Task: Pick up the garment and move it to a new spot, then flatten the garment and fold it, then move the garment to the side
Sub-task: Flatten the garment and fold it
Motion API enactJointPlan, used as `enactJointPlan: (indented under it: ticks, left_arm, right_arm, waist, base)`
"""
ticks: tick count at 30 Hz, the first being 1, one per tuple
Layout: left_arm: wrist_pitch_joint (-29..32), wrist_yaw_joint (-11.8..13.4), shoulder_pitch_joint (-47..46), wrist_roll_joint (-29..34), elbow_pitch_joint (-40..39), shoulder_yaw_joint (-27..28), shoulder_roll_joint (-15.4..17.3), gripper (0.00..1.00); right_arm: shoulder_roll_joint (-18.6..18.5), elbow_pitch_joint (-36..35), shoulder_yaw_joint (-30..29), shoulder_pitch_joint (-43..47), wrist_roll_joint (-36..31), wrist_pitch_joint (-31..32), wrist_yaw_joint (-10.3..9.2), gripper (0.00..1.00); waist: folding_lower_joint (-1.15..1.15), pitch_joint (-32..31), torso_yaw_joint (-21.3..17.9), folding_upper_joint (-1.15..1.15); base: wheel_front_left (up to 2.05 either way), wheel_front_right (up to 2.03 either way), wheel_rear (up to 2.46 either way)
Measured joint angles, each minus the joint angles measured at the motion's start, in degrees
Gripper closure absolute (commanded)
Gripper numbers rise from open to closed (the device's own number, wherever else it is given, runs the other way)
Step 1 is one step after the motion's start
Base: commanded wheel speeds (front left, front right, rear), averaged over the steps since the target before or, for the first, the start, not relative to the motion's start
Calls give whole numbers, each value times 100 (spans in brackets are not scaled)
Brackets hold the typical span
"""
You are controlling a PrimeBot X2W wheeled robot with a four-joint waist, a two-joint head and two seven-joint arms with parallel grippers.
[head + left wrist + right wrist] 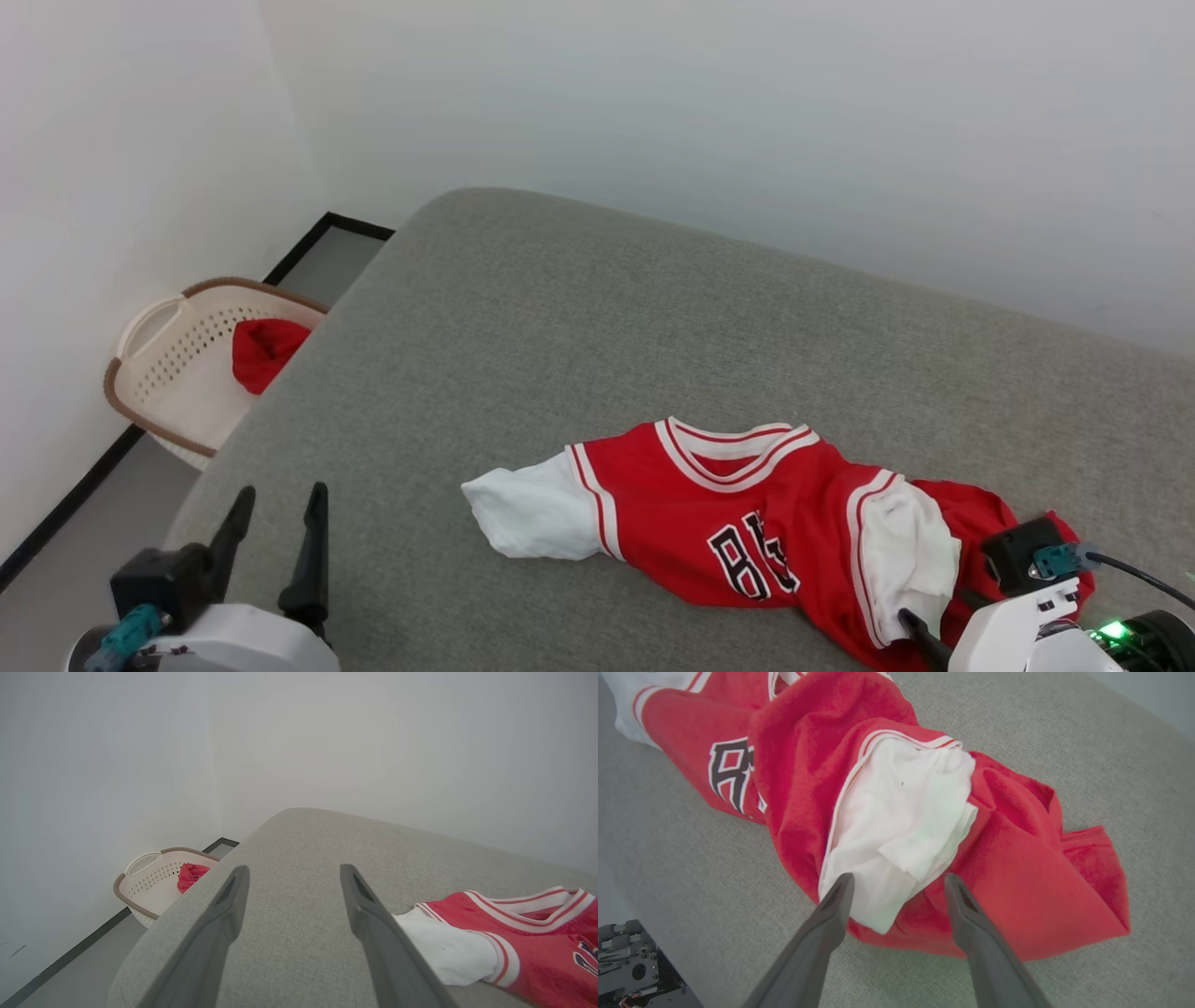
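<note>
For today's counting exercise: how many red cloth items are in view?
2: the jersey crumpled on the grey surface; a small red cloth in the basket at left. The basket may hide more.

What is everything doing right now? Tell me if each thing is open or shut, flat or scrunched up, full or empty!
garment: scrunched up, not folded, lying on the grey surface.
left gripper: jaws open, empty, above bare grey surface.
right gripper: jaws open, tips at the garment's white sleeve, nothing clamped.
basket: on the floor, holding a red cloth.
red cloth: bunched inside the basket.
</note>
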Motion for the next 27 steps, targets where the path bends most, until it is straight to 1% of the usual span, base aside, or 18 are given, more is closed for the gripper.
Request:
enactJointPlan:
  ticks: [2,3,13,18,23,27]
  left_arm:
    - [-2,0,1,20,37,10,-34,0]
    - [-8,0,1,34,48,22,-47,0]
    - [-26,77,208,180,111,176,-102,0]
    - [-34,97,439,298,31,378,-133,0]
    - [-47,102,690,413,-136,610,-211,0]
    - [-48,89,843,515,-250,771,-247,0]
  right_arm:
    - [5,45,14,-25,0,-10,0,65]
    - [5,63,26,-46,-2,-29,0,100]
    - [7,156,60,-119,-2,-129,0,100]
    - [21,65,25,-144,-2,-164,0,100]
    - [-27,-52,-183,-250,-2,-181,0,100]
    - [-157,-98,-414,-308,-1,-168,0,100]
  waist:
    - [0,17,30,0]
    - [0,22,39,0]
    - [0,-125,-3,0]
    - [0,-233,-82,0]
    - [0,-318,-191,0]
    - [0,-376,-309,0]
  base:
    - [0,0,0]
    - [0,0,0]
    - [0,0,0]
    - [0,0,0]
    - [0,0,0]
    - [0,0,0]
